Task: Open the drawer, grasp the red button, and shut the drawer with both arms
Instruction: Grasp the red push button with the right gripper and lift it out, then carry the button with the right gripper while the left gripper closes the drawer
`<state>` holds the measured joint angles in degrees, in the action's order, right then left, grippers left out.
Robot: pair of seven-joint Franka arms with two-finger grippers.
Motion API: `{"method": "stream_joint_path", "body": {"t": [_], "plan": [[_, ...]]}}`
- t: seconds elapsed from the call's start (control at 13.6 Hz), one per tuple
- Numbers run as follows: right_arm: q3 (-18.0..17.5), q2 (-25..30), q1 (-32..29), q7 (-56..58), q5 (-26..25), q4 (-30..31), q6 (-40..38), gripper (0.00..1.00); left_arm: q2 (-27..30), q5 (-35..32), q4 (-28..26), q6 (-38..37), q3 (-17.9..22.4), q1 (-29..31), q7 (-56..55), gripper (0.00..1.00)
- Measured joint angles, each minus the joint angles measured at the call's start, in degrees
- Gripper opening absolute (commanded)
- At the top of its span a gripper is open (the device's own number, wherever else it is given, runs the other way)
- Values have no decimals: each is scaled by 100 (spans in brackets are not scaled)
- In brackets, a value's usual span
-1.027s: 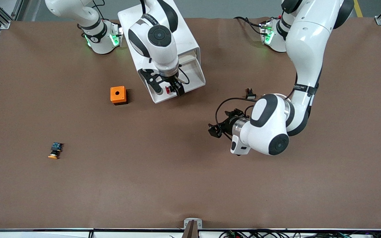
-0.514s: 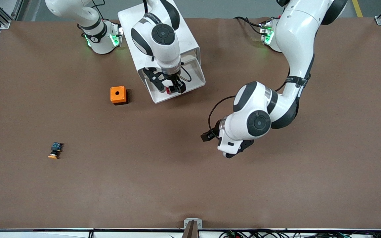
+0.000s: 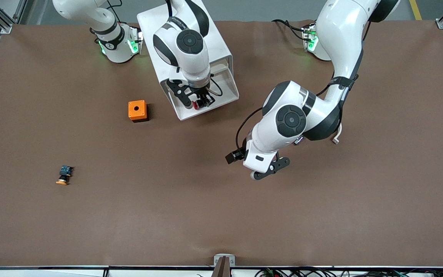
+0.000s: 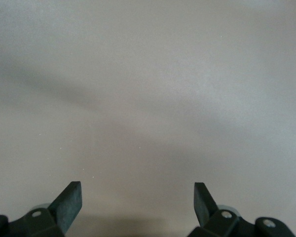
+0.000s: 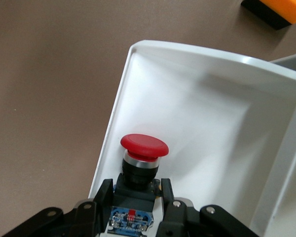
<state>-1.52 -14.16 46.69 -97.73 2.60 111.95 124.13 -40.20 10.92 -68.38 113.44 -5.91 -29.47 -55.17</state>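
Observation:
The drawer [image 3: 227, 94] stands pulled out of the white cabinet [image 3: 214, 42], toward the front camera. My right gripper [image 3: 201, 102] reaches down into it and is shut on the button [image 3: 196, 104]. In the right wrist view the fingers [image 5: 104, 192] clamp the button's black-and-blue body, and its red cap [image 5: 144, 144] sticks out past them beside the drawer's rim [image 5: 113, 118]. My left gripper [image 3: 237, 157] hangs over bare mat, away from the cabinet toward the left arm's end. In the left wrist view the left gripper [image 4: 137, 202] is open with only mat between its fingers.
An orange cube with a round hole [image 3: 137, 110] sits on the mat beside the drawer, toward the right arm's end. A button with an orange-yellow cap [image 3: 64, 175] lies much nearer the front camera, at the right arm's end.
My right gripper has closed its fingers onto the red button in the drawer. The left arm has swung its hand round to point down and shifted a little toward the right arm's end.

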Motion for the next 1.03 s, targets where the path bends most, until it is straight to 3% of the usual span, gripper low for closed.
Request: {"method": "stream_joint_path", "body": {"t": [0.22, 0.44, 0.66, 1.03], "plan": [[18, 2, 0, 6, 0, -74, -34, 0, 8, -15, -22, 1, 1, -4, -47, 100], [90, 26, -130, 204, -1, -580, -692, 0, 13, -16, -91, 1, 1, -20, -258, 100], [130, 113, -597, 1180, 0, -974, -1018, 0, 19, -16, -200, 1, 0, -67, -317, 100], [179, 151, -1730, 3646, 2, -1042, -1031, 0, 248, -16, -677, 1, -4, -307, -321, 100]]}}
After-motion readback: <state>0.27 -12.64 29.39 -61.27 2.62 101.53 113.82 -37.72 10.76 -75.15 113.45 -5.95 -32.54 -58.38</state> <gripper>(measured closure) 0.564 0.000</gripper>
